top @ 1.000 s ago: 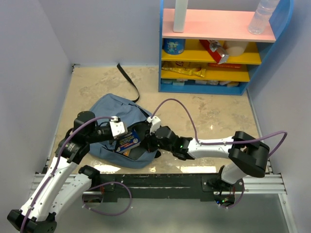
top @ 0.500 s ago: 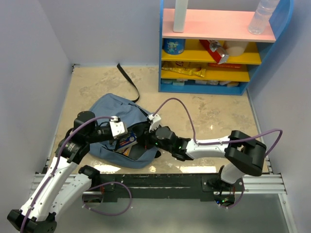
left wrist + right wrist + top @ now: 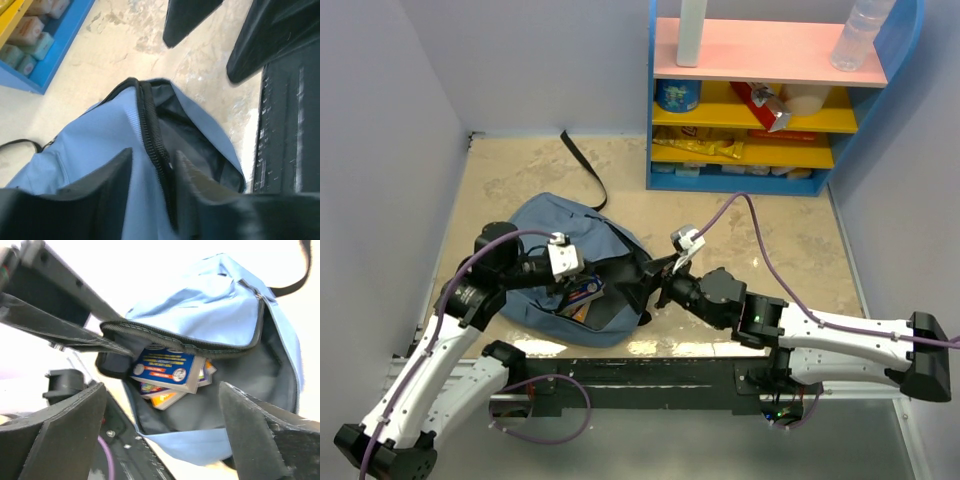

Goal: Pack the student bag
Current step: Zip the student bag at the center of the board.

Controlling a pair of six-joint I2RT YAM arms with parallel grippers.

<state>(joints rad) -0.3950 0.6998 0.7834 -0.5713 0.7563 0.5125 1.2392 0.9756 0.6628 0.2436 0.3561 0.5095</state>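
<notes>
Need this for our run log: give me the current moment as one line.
student bag: open | books: inside | left end effector: astride zipper rim, grip unclear | right end effector: open, facing bag mouth

You have the student bag [image 3: 545,225] lying on the table [image 3: 760,235] left of centre, its mouth facing right, with books [image 3: 167,367] stacked inside. The mouth's rim runs between the fingers of the left end effector [image 3: 582,272]. The right end effector [image 3: 655,283] sits just right of the mouth (a shelf unit [image 3: 770,52] stands at the far right, well behind).
</notes>
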